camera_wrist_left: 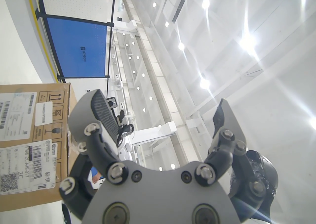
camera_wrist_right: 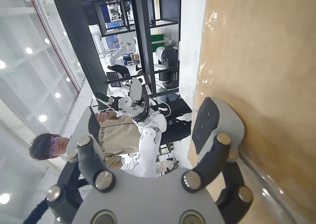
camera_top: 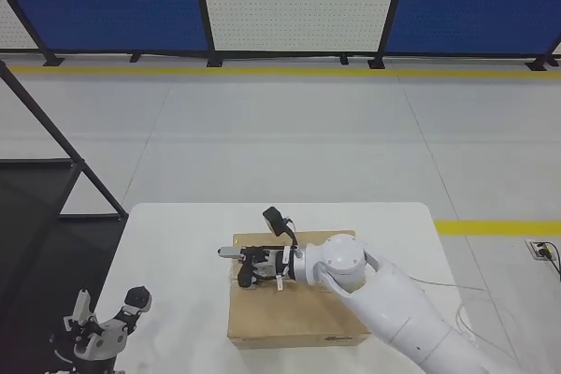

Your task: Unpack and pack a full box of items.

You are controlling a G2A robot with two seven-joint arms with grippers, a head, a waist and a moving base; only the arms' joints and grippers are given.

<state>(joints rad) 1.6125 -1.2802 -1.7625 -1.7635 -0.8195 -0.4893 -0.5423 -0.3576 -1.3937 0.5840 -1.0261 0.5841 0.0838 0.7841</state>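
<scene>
A white table point(camera_top: 168, 271), a black rack point(camera_top: 19, 243) beside it, blue partition panels point(camera_top: 112, 23) behind.

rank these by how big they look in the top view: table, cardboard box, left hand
1. white table
2. cardboard box
3. left hand, clearly the smallest as seen, though it may sit nearer the camera

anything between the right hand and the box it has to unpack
Nothing visible does. The right hand is open directly over the closed box. In the right wrist view, one of its fingers seems to rest against the taped cardboard.
</scene>
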